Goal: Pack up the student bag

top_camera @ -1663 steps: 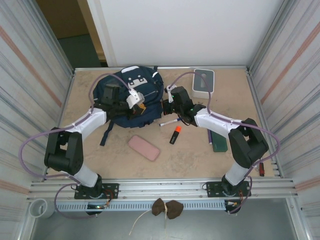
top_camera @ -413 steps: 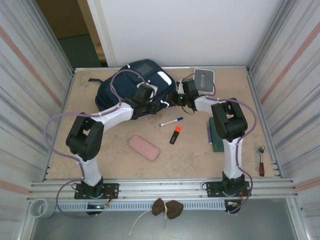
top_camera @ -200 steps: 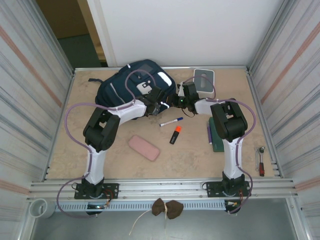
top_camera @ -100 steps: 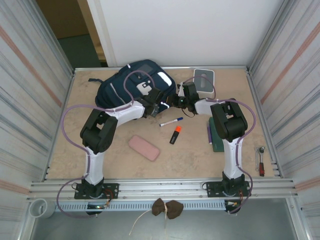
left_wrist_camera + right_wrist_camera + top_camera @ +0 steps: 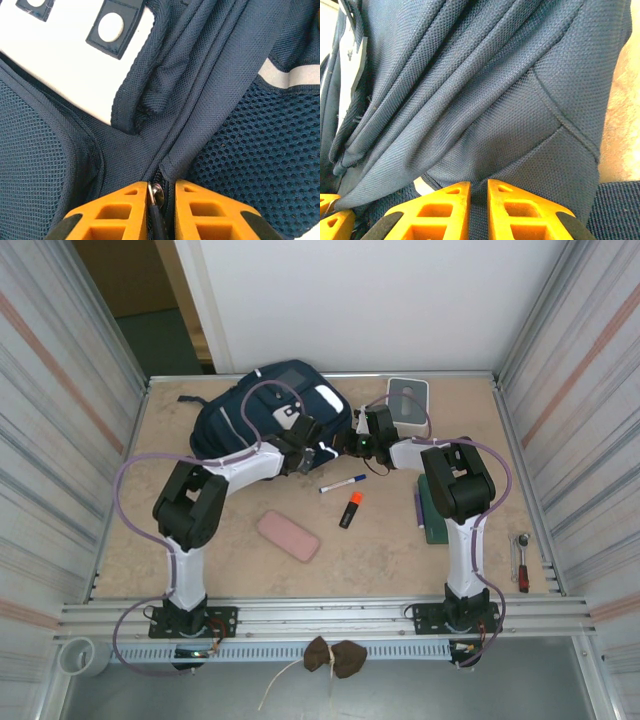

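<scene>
Beige table (image 5: 150,500) carries the student bag (image 5: 250,410) at 11 o'clock. Left pincer (image 5: 161,184) is clenched on its zipper pull (image 5: 156,193). Right pincer (image 5: 479,184) pinches navy fabric at the bag's 3 o'clock edge.

This is a robot test cell in a lab: ribbed panel walls (image 5: 60,410) stand well outside the left gripper (image 5: 315,450) and right gripper (image 5: 342,444), a plain white panel (image 5: 380,310) beyond them. Well nearer than both, an aluminium rail (image 5: 330,618) carries the bolted arm bases (image 5: 185,620).
</scene>
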Robot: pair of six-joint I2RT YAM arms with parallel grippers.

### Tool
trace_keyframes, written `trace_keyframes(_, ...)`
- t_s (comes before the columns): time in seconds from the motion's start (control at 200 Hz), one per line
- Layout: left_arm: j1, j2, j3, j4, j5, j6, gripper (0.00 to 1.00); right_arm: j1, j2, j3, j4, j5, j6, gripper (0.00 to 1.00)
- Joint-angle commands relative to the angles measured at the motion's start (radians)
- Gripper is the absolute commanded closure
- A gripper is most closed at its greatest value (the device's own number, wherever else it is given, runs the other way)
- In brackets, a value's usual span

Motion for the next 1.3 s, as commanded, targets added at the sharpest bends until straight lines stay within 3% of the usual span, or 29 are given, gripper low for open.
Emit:
trace_keyframes(0.0,0.037,-0.084,-0.045,-0.018,0.1,-0.049,0.82,-0.006,-0.003,-0.026,-0.075,0.014,0.011,0.84)
trace_keyframes(0.225,0.112,-0.115,-0.109,0.055,0.315,-0.1,0.78,-0.008,0.002,-0.025,-0.075,0.012,0.012,0.84)
trace_keyframes(0.741,0.22,-0.144,-0.199,0.161,0.537,-0.171,0.76,-0.008,0.007,-0.021,-0.08,0.014,0.012,0.85)
trace_keyframes(1.292,0.242,-0.128,-0.206,0.156,0.543,-0.159,0.93,-0.012,-0.009,-0.005,-0.093,-0.001,0.005,0.84)
